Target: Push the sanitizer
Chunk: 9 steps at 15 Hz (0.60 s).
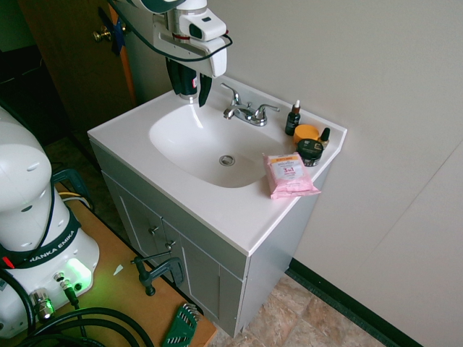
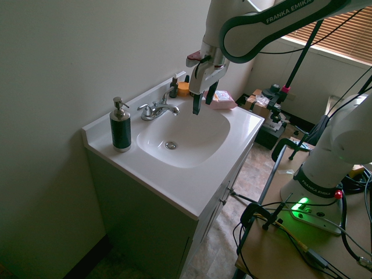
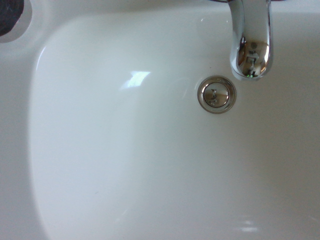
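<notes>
The sanitizer (image 2: 120,125), a tall black pump bottle with a silver head, stands upright on the back left corner of the white sink counter (image 2: 174,180), close to the wall. My gripper (image 2: 203,100) hangs open above the basin, well apart from the bottle, with nothing between its fingers. In the first exterior view the gripper (image 1: 191,97) covers the top of the bottle. The wrist view looks down into the basin, and a dark round edge (image 3: 7,17) shows at one corner.
A chrome faucet (image 2: 156,108) stands behind the basin, with the drain (image 2: 170,145) below it. At the counter's other end sit a small dropper bottle (image 1: 293,120), an orange jar (image 1: 306,133), a dark jar (image 1: 311,151) and a pink wipes pack (image 1: 289,174). A wall runs behind the counter.
</notes>
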Each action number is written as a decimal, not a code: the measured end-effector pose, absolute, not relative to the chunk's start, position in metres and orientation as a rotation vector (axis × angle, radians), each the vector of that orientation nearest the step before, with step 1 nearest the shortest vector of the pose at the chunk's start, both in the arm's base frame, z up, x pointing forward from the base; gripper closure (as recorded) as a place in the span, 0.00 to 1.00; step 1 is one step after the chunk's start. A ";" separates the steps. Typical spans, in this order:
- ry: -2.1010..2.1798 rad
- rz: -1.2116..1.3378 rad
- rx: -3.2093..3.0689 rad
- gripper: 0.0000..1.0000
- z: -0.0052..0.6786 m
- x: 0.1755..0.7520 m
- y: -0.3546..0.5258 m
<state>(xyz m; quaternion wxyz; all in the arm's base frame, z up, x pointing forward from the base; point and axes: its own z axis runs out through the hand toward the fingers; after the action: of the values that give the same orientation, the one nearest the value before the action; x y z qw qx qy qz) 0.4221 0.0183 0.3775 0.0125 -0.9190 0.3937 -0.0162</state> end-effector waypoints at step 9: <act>1.140 -0.167 -2.857 1.00 0.466 0.482 0.072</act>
<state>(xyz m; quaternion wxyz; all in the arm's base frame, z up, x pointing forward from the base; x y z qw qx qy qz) 0.4817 0.0722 0.4663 0.0305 -0.9270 0.3699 -0.0540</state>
